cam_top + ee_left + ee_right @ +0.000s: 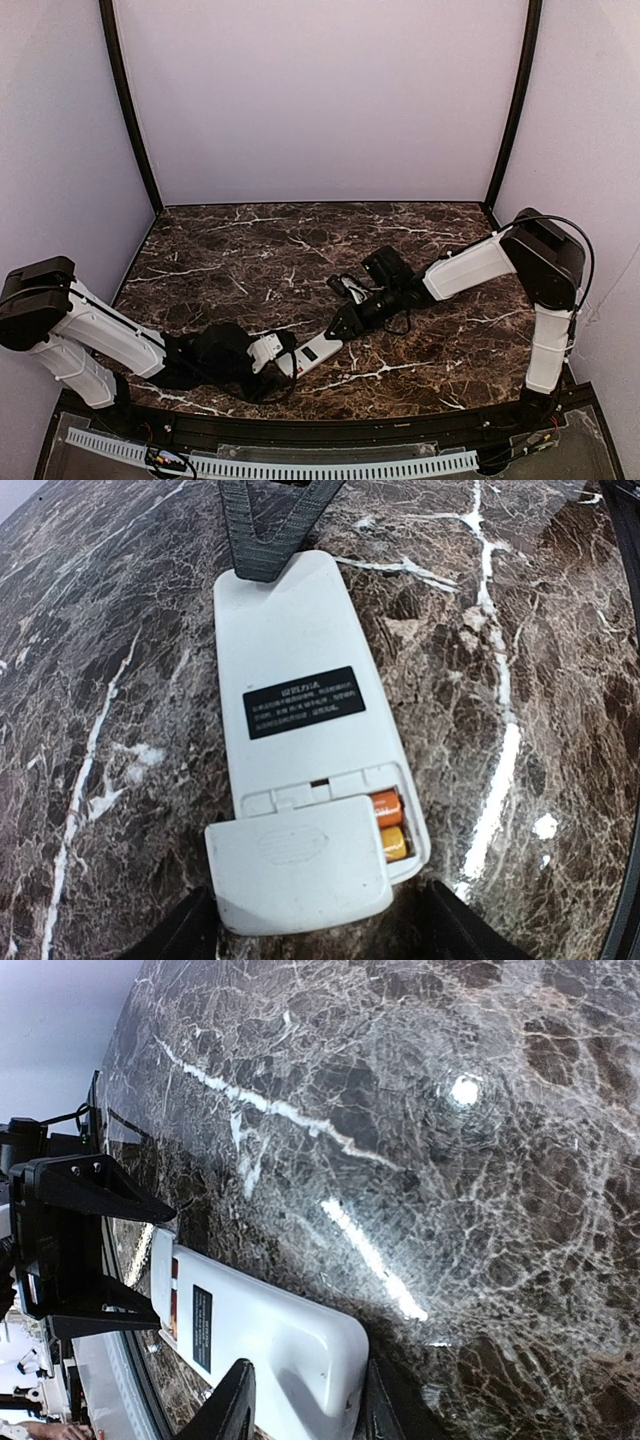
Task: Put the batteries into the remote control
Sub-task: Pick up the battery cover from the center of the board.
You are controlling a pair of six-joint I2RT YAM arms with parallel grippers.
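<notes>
The white remote control (300,650) lies back up on the marble, also seen in the top view (315,352) and the right wrist view (260,1330). Two orange batteries (388,823) sit in the recess at its near end. The small white cover (295,865) lies askew over most of that recess, shifted left. My left gripper (318,905) is open, its fingers (180,932) standing either side of the remote's near end and the cover. My right gripper (305,1400) is shut on the remote's far end, and it also shows in the left wrist view (270,520).
The dark marble table (300,240) is walled by pale panels at the back and sides. A black rail (330,430) runs along the near edge. The left gripper (278,352) and right gripper (345,322) meet low at the table's front centre.
</notes>
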